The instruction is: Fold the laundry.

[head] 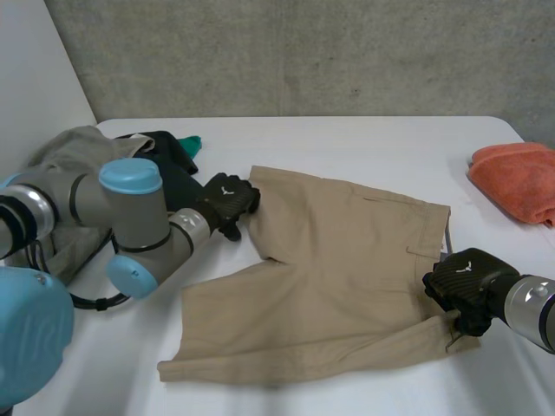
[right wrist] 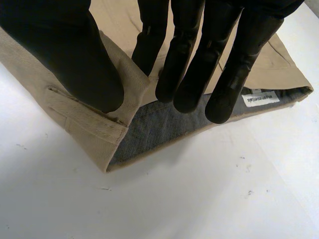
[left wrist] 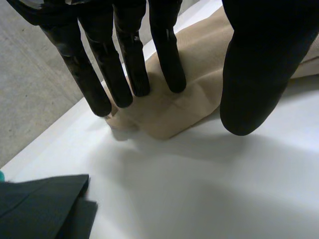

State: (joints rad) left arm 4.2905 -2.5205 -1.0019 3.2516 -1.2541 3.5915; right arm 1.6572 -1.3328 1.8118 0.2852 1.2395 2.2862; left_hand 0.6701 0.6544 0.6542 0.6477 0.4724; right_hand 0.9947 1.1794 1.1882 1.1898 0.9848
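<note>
shorts (head: 347, 260), beige twill, spread flat on white worktop (head: 364, 147). left hand (head: 227, 201) on far leg-hem corner: fingers (left wrist: 169, 64) straight, pressing cloth, holding nothing. right hand (head: 464, 286) at waistband corner: straight fingers (right wrist: 189, 74) and thumb pinch upper layer, grey lining exposed.

orange towel (head: 516, 180) cut by edge, print on shorts (right wrist: 79, 124) label (right wrist: 260, 98) unreadable

Setting: table and walls.
We see a white table (head: 347, 143) backed by a grey concrete wall (head: 303, 52); beside its far left corner we note a plain white wall (head: 35, 69).
</note>
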